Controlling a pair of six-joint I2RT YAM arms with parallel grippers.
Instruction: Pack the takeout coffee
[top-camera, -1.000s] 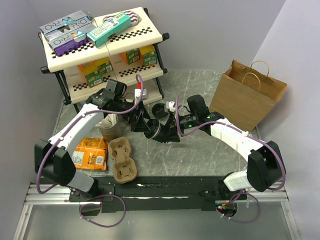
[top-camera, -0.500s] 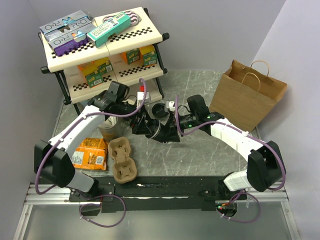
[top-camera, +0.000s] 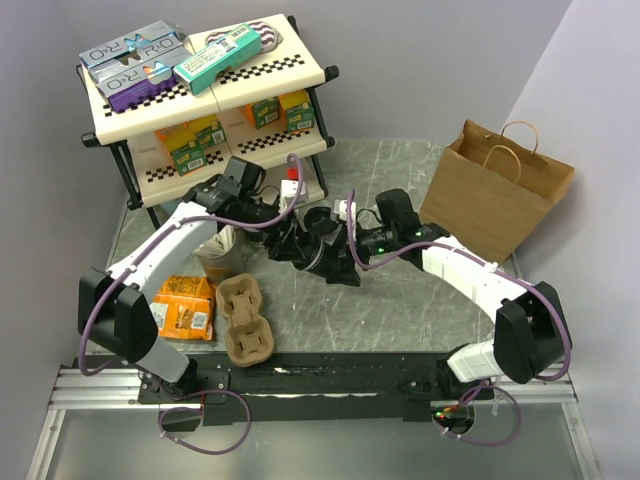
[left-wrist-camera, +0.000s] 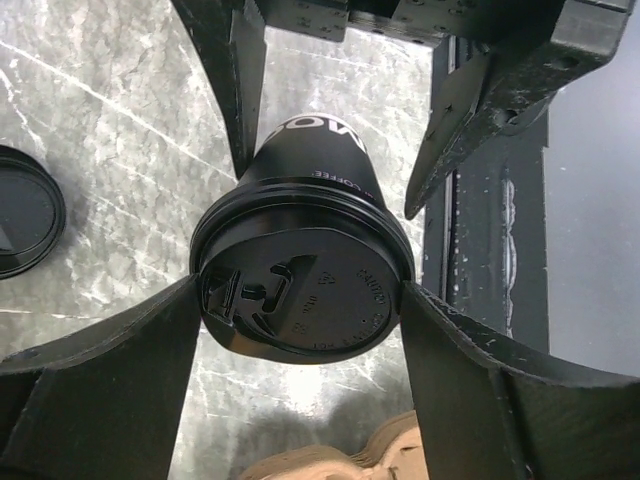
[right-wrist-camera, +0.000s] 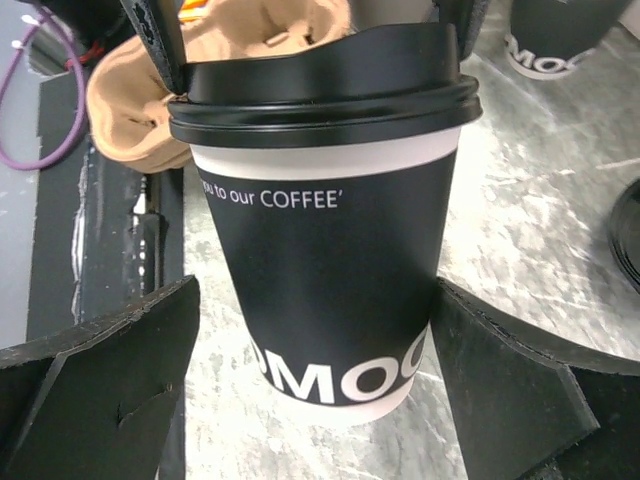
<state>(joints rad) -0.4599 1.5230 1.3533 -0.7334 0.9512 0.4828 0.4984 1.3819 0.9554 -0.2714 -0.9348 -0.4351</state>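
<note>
The grey stone table (top-camera: 400, 300) holds a shelf rack (top-camera: 310, 70) at the back left and a brown paper bag (top-camera: 495, 195) on the right. A brown cup carrier (top-camera: 245, 318) and an orange packet (top-camera: 180, 305) lie near the front left. A loose black lid (left-wrist-camera: 25, 225) lies flat. The black coffee cup (right-wrist-camera: 330, 250) is in the middle.

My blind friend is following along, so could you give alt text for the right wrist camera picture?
A black takeout coffee cup with white lettering and a black lid fills the view, upright inside the open right pincer. Behind it, on the grey marbled table, are a brown pulp carrier and a second black cup.
</note>
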